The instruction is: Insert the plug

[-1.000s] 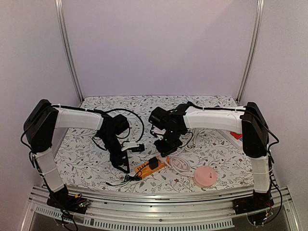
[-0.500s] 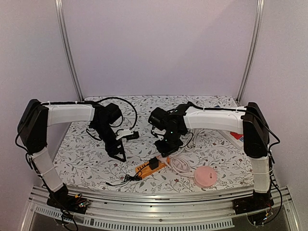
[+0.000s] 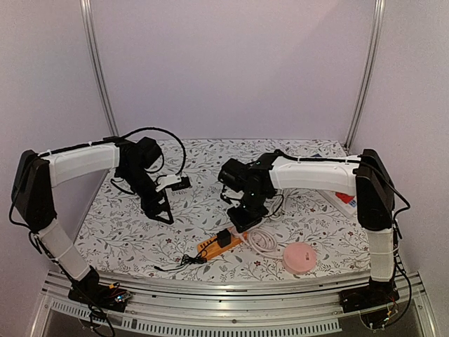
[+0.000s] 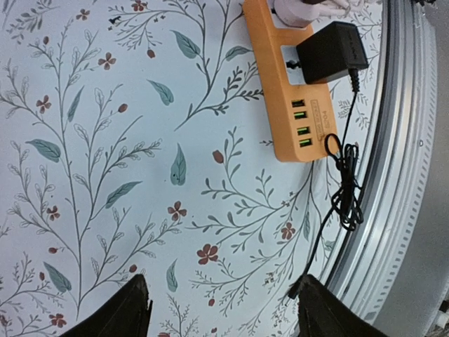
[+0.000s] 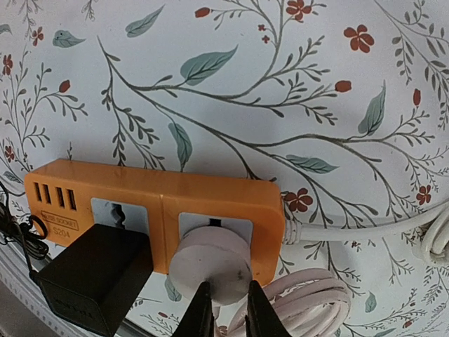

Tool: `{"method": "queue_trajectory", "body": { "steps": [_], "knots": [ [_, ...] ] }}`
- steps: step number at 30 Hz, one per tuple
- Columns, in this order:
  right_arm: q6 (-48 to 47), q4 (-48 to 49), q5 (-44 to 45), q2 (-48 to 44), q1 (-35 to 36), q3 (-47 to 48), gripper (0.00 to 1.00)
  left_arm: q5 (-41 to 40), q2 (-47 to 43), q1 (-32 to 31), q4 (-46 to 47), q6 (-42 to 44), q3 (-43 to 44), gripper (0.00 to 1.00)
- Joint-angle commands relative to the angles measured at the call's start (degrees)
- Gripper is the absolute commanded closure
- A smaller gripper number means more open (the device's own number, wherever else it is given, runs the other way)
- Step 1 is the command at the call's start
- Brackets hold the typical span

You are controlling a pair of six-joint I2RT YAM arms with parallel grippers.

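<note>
**Plug seated in strip; right gripper at it, left gripper clear**

Floral table (image 3: pixel 126 239): left arm (image 3: pixel 77 158) reaches inward. Its left gripper (image 4: pixel 224 314) is spread wide and empty over bare cloth, at 10 o'clock from the orange power strip (image 5: pixel 175 196) in the top view and well apart.

Strip lies near the table's 6 o'clock edge. White cable coil (image 5: pixel 302 302) touches it at 4 o'clock. Pink disc (image 3: pixel 300 256) sits at 4 o'clock, near.

Black adapter (image 5: pixel 95 277) fills the socket at 9 o'clock of the white plug (image 5: pixel 210 263). Plug sits in its socket, face flush.

Right gripper (image 5: pixel 226 316): fingers drawn near-closed, slim gap, tips at the plug's 6 o'clock rim, nothing clamped.
</note>
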Motion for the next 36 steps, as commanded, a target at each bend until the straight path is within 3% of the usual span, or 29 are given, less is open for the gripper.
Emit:
{"method": "queue_trajectory", "body": {
  "steps": [1, 10, 15, 18, 19, 23, 25, 31, 33, 36],
  "knots": [
    [1.38, 1.49, -3.18, 2.42, 0.39, -2.72, 0.85, -0.68, -1.82, 2.93, -2.04, 0.77, 0.94, 0.28],
    [-0.19, -0.9, 4.68, -10.3, -3.6, -0.15, 0.79, -2.5, -8.77, 9.65, -2.41, -1.51, -1.29, 0.28],
    [-2.09, 1.44, 14.26, -23.01, -13.34, -11.46, 0.41, -0.48, -17.91, 21.05, -0.21, -5.12, -4.37, 0.22],
    [-1.46, 9.05, 11.45, -34.67, -24.72, -23.39, 0.07, 0.56, -24.64, 28.81, 2.94, -8.41, -8.81, 0.15],
    [-1.12, 11.99, 10.68, -40.43, -28.38, -27.68, 0.02, 0.23, -26.89, 30.7, 4.14, -9.35, -10.56, 0.12],
    [0.55, 21.29, 9.13, -56.62, -40.62, -41.86, 0.01, -4.49, -36.36, 34.79, 9.39, -13.02, -17.81, 0.01],
    [-0.59, 24.81, 9.12, -62.35, -43.51, -47.5, 0.01, -7.21, -40.55, 35.41, 13.13, -15.42, -21.52, 0.01],
    [-3.77, 31.41, 19.02, -72.43, -43.9, -57.45, 0.01, -18.94, -51.59, 35.52, 26.17, -27.33, -30.53, 0.01],
    [1.07, 32.17, 26.58, -73.36, -43.96, -59.43, 0.01, -22.9, -53.48, 35.53, 28.94, -29.79, -32.06, 0.01],
    [5.52, 33.23, 28.42, -74.33, -43.96, -60.68, 0.01, -24.23, -53.82, 35.53, 29.75, -30.73, -33.18, 0.0]
  ]
}}
